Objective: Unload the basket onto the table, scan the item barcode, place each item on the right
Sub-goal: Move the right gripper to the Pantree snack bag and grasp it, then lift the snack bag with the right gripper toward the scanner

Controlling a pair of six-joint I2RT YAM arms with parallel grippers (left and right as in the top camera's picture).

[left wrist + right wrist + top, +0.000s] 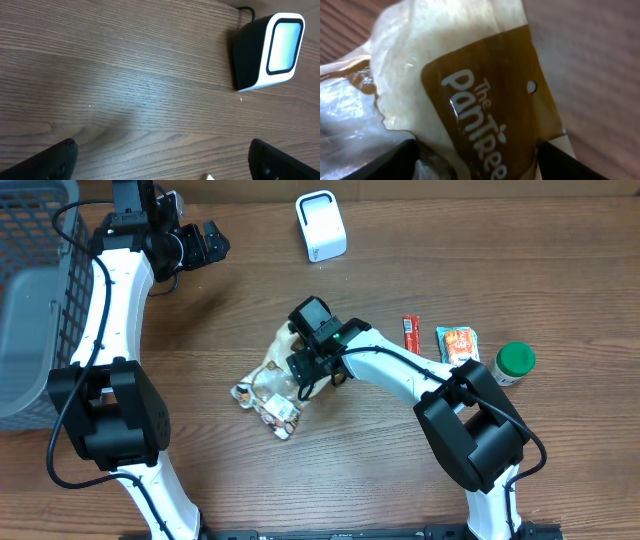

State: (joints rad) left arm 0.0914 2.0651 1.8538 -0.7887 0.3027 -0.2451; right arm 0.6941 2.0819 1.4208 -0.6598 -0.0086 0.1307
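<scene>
The right hand (304,372) stands wide over the one snack bag (266,392) at the tabletop (380,465) centre. The left hand (207,242) is wide near the one scanner (321,225) at the far edge. One basket (30,300) is left; two packets (411,333) and one jar (514,363) are right.

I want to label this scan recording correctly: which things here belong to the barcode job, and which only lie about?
In the job now:
- Pantree snack bag, under the right gripper
- white barcode scanner

Lying about for now:
- red sachet
- orange packet
- green-lidded bottle
- grey basket
</scene>
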